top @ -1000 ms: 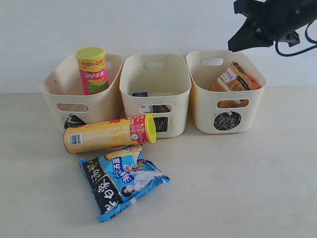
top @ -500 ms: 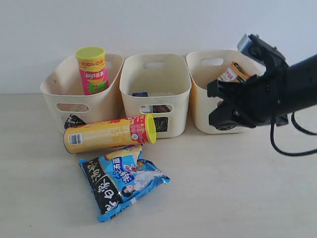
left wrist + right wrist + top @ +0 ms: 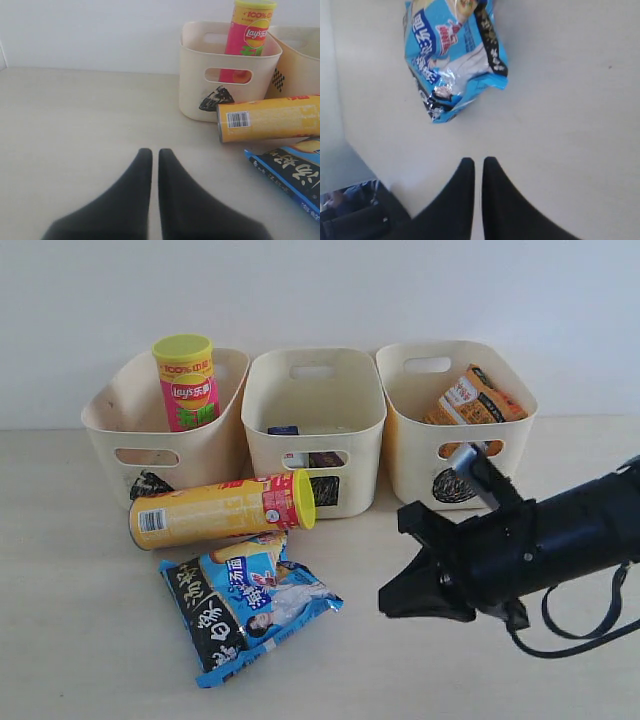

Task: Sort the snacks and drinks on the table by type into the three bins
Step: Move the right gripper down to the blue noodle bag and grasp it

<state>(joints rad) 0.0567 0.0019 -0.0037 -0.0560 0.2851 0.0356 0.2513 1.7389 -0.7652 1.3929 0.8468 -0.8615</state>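
A yellow chip tube [image 3: 220, 511] lies on its side on the table [image 3: 90, 660] in front of the left bin [image 3: 108, 425]. A pink-green tube [image 3: 187, 382] stands inside that bin. Just in front of the yellow tube lies a blue-black-white bag [image 3: 248, 605]. The middle bin [image 3: 362, 430] holds small cartons [image 3: 283, 430], mostly hidden. An orange bag [image 3: 474, 400] leans in the right bin [image 3: 405, 455]. My right gripper [image 3: 385, 608] is shut and empty, low over the table right of the blue bag [image 3: 456, 55]. My left gripper [image 3: 151, 151] is shut and empty, apart from the yellow tube [image 3: 267, 119].
A pale wall rises behind the bins. The right arm's black cable [image 3: 570, 635] loops over the table at the right. The bins stand side by side, nearly touching.
My right arm has swung down from the upper right, past the right bin, to just above the table beside the blue bag. The snacks, drinks and bins have not moved.
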